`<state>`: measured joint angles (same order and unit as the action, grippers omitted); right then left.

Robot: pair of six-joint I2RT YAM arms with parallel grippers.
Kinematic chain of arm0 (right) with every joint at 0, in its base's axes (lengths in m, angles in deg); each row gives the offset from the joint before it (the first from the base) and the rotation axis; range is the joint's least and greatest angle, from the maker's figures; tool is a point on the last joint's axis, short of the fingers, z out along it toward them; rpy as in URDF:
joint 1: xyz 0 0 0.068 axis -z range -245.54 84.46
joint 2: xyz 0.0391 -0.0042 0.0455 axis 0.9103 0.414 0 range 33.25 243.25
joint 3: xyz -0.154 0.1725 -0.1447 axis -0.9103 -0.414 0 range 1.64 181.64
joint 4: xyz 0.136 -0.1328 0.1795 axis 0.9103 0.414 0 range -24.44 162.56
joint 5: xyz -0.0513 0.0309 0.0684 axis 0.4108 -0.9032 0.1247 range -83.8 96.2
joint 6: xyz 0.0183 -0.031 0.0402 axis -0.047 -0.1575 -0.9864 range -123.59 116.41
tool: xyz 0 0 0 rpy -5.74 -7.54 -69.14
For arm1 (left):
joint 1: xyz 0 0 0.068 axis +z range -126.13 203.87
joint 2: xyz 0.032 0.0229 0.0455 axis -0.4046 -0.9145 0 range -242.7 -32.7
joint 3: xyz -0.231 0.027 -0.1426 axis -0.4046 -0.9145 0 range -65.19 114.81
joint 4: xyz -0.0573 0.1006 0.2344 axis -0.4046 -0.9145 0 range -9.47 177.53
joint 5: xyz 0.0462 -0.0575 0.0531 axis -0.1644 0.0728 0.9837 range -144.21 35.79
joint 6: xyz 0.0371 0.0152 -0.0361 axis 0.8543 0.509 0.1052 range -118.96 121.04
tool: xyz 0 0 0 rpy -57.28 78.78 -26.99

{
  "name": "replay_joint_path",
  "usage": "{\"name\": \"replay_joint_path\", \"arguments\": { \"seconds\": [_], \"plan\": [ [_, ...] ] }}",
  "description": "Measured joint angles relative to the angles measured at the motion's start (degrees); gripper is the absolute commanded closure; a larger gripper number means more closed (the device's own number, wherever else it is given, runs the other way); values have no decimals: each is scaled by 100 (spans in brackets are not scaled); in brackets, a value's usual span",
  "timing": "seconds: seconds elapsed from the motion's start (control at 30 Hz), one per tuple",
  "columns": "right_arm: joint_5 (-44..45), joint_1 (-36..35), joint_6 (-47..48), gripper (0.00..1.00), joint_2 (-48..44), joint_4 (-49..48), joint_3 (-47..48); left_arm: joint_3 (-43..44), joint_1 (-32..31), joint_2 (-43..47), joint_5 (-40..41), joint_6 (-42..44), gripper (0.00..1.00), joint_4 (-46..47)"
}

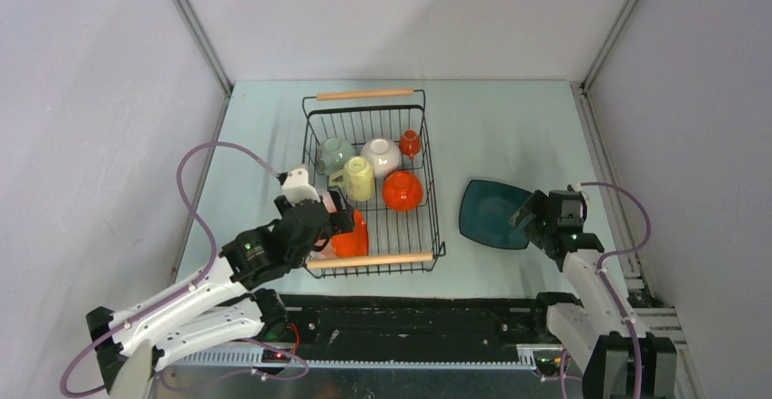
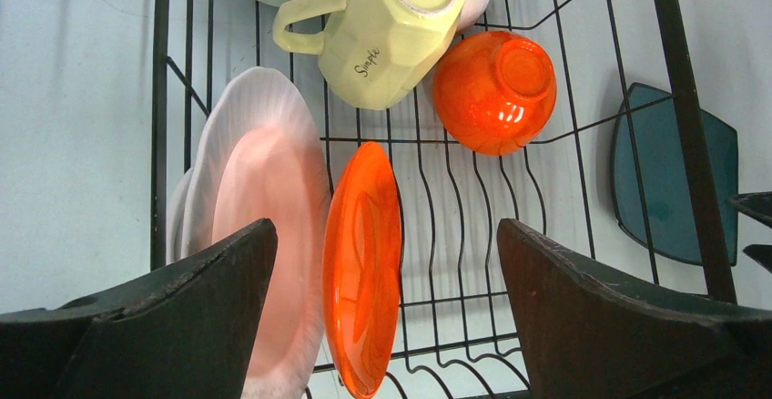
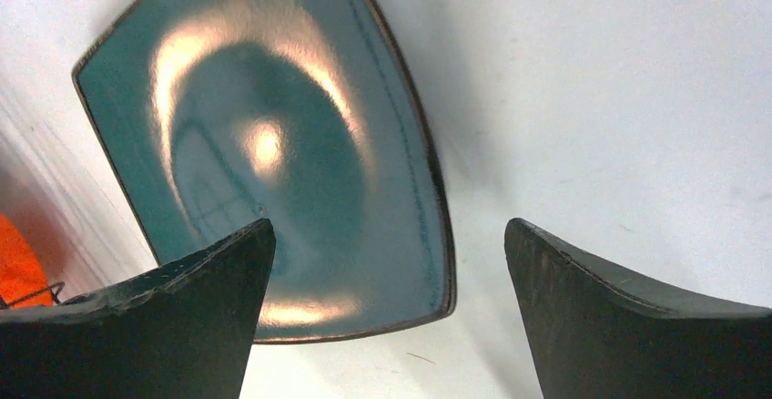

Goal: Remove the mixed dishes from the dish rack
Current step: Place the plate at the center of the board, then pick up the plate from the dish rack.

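On the table (image 1: 510,126), seen from above, the dish rack (image 1: 414,230) stands in the middle with a wooden handle at its far and near ends. Inside it, a pale green bowl (image 1: 334,154), a white bowl (image 1: 380,156) and a small orange cup (image 1: 410,144) sit toward the far side. The pale yellow mug (image 1: 357,179) and the orange bowl (image 1: 401,190) lie nearer the centre. The orange plate (image 1: 349,238) stands on edge in the near left corner, under the left gripper (image 1: 330,209). The dark teal square plate (image 1: 492,214) lies flat on the table just to the right of the rack, with the right gripper (image 1: 528,214) at its right edge.

From the left wrist, the left gripper's jaws are spread wide and hold nothing. The orange plate (image 2: 362,262) stands upright between them, and a pale pink plate (image 2: 259,189) leans beside it, near the left finger. Beyond them the mug stands upside down, base toward the camera, next to the upturned orange bowl. The teal plate shows through the rack's wires on the right.

From the right wrist, the right gripper's jaws also stand fully apart and grip nothing. The teal plate (image 3: 273,144) rests flat on the table below them. The left finger overlaps the plate's near edge in this view, and the right finger is over bare table.
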<state>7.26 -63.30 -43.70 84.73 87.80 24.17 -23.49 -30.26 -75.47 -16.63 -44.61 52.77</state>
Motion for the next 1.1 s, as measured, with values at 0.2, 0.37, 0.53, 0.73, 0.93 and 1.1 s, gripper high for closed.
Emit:
{"name": "replay_joint_path", "arguments": {
  "seconds": [0.2,0.37,0.53,0.73,0.93,1.1],
  "plan": [
    [693,-26,-216,0,-1003,435,20,48,0,-125,-2,-87,2,-92],
    [1043,-31,-343,1,-2033,739,22,177,0,-407,-24,-90,2,-201],
    [1154,-31,-389,1,-2487,909,22,376,0,-820,98,-197,12,-341],
    [1263,-31,-448,0,-2640,1062,22,557,0,-1366,245,-315,27,-481],
    [1303,-31,-450,0,-2625,1152,22,697,0,-1840,345,-479,42,-669],
    [1344,-31,-455,0,-2603,1191,22,708,0,-2100,476,-621,47,-866]
  ]
}}
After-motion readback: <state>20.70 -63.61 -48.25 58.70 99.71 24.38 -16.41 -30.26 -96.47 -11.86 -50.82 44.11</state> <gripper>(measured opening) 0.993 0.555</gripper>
